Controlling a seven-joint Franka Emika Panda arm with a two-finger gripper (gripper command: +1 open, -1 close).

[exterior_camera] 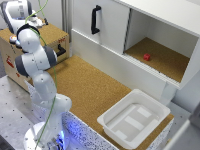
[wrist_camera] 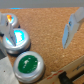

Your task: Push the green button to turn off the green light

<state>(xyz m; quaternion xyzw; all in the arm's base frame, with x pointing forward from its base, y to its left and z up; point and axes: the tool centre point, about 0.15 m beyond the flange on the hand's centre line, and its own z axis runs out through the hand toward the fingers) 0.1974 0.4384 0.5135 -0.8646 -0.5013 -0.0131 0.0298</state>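
In the wrist view the green button (wrist_camera: 27,65) is a round green cap in a silver ring, mounted on a cork surface. Beside it are a glowing blue button (wrist_camera: 17,37) and an orange-lit button (wrist_camera: 7,20). My gripper (wrist_camera: 39,42) is open, its two fingers set wide apart above the cork. One finger (wrist_camera: 10,31) overlaps the blue button and the other finger (wrist_camera: 72,27) hangs over bare cork. The green button lies just outside the gap and nothing touches it. Whether a green light is on, I cannot tell. In the exterior view a lit button shows beside the arm.
The arm (exterior_camera: 37,60) reaches over a cork-topped wooden box (exterior_camera: 50,35) at the exterior view's upper left. A white bin (exterior_camera: 134,117) stands on the cork table. An open cabinet holds a small red block (exterior_camera: 146,57), and a black handle (exterior_camera: 95,20) sits on its door.
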